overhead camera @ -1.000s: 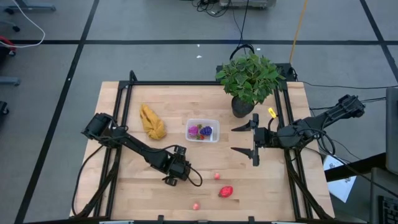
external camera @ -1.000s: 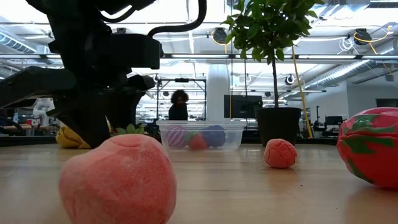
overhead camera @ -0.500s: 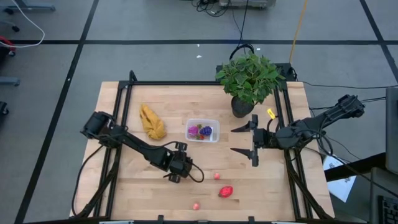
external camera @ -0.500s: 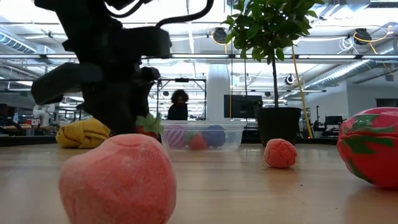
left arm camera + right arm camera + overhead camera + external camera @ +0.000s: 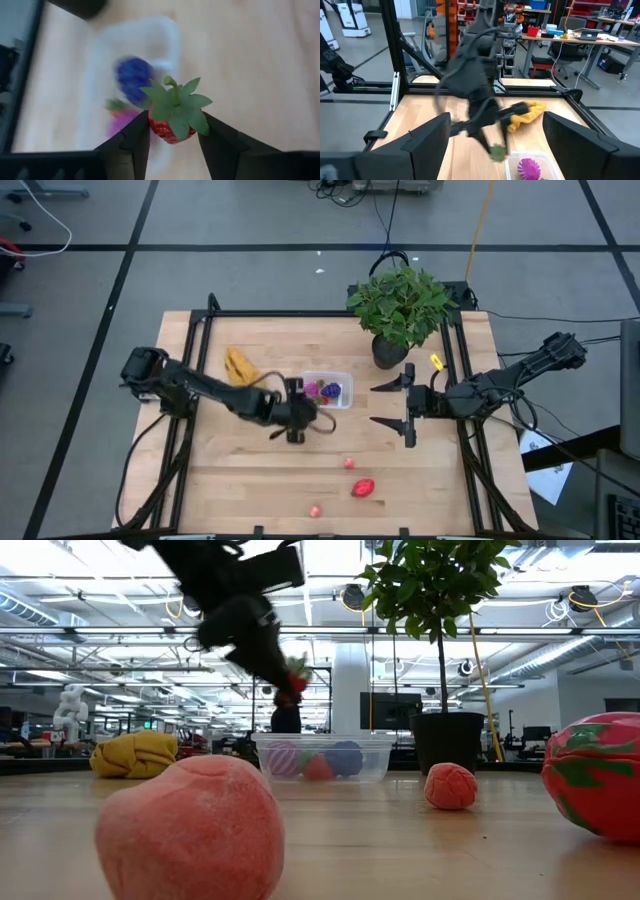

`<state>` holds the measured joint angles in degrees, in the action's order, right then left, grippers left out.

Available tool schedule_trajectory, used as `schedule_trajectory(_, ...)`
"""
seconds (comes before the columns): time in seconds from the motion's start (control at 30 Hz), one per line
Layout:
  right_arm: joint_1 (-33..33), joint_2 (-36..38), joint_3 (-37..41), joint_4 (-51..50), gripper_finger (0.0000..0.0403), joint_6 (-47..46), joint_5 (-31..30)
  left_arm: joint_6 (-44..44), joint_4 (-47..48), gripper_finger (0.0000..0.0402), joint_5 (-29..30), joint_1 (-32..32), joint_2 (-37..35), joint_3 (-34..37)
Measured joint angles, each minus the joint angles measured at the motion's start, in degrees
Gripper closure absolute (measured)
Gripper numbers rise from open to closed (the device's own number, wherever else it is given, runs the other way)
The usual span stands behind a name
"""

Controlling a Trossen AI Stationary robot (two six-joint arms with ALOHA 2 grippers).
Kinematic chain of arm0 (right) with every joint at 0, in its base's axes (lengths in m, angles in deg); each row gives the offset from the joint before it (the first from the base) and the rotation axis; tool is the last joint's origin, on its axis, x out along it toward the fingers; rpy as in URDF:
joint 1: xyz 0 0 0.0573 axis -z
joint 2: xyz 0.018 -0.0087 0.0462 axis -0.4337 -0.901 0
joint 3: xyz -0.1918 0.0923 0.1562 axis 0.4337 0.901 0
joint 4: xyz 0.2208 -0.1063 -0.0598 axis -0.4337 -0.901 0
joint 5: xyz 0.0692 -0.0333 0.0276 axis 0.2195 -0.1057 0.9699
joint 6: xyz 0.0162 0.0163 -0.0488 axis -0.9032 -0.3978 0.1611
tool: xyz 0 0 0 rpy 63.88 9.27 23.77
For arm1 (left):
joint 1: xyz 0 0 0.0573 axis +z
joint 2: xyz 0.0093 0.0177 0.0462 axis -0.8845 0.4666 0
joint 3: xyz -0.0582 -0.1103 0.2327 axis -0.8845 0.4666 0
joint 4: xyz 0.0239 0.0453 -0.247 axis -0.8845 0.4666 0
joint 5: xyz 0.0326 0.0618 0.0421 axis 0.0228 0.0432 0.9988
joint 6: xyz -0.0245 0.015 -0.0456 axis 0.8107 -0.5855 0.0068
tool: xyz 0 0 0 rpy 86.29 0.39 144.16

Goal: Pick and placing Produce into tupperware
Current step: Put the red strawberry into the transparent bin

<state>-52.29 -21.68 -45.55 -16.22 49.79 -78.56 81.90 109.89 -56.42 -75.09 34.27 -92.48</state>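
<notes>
Strawberry (image 5: 171,120) pinched in the left claw (image 5: 173,137), carried in the air just beside the clear box (image 5: 327,389) on the desk (image 5: 430,480). Right claw (image 5: 407,406) waits spread, apart. Released short of the rim, the berry could miss or strike the wall.

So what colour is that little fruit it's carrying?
Red strawberry with green leaves, clearest in the left wrist view.

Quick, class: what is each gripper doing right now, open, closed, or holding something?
Left gripper: closed on a strawberry, beside the tupperware.
Right gripper: open, holding nothing, waiting right of the tupperware.
</notes>
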Motion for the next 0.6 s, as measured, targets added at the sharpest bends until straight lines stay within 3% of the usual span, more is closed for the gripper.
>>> schedule_trajectory(0.1,0.0,0.0,0.0,0.9,0.0094,0.0,0.0,-1.9,-5.3,0.0244,-2.2,4.1,-0.4,-0.1)
schedule_trajectory(0.27,0.0,0.0,0.0,1.4,0.0094,0.0,0.0,-2.4,-10.1,0.0244,-11.5,10.6,0.9,-0.2)
schedule_trajectory(0.6,0.0,0.0,0.0,1.3,0.0094,1.4,0.0,3.7,-9.9,0.0256,-15.7,15.9,4.9,-0.1)
